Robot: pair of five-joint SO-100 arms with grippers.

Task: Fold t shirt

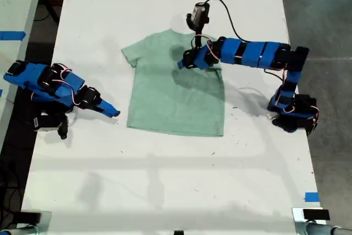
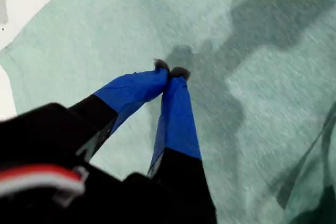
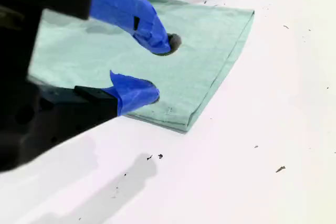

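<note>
The pale green t shirt (image 1: 170, 97) lies flat on the white table (image 1: 165, 180), neck toward the far edge, one sleeve spread toward the exterior view's left. My first gripper (image 1: 183, 64) reaches in from the exterior view's right and hovers over the chest area. In the first wrist view its blue fingers (image 2: 178, 114) meet at the tips, so my first gripper (image 2: 169, 71) is shut with no cloth between them above the t shirt (image 2: 252, 103). My second gripper (image 1: 111, 112) hovers low over the table at the exterior view's left, just short of the shirt's side. It (image 3: 157, 69) is open, facing the t shirt (image 3: 205, 51).
A black cable (image 1: 231, 20) loops from the first arm's camera over the table's far part. Blue tape marks sit at the table's near corner on the exterior view's right (image 1: 311, 196) and on a neighbouring surface at the exterior view's left (image 1: 12, 35). The first arm's base (image 1: 291, 111) stands near the table edge.
</note>
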